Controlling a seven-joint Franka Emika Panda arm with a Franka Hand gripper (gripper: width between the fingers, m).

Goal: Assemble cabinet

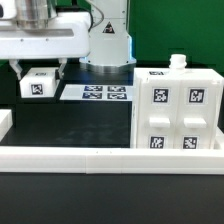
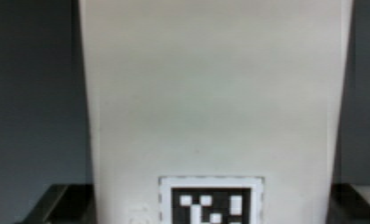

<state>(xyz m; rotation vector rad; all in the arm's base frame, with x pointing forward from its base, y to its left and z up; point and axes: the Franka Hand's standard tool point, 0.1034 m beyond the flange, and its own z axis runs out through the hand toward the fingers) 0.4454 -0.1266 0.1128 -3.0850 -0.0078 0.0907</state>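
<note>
The cabinet box point(image 1: 180, 112), large and white with several square tags on its front, stands at the exterior view's right. A small white peg point(image 1: 178, 62) sticks up from its top. My gripper point(image 1: 40, 72) is at the upper left, shut on a white block with a tag on its front, held off the dark table. In the wrist view the block point(image 2: 208, 100) fills the middle, a tag point(image 2: 210, 206) sits between my dark fingers point(image 2: 61, 204), and my gripper point(image 2: 210, 212) grips it by both sides.
The marker board point(image 1: 100, 93) lies flat on the table just right of the held block. A long white border rail point(image 1: 110, 160) runs along the front edge, with a short arm at the left point(image 1: 4, 122). The robot base point(image 1: 108, 40) stands behind.
</note>
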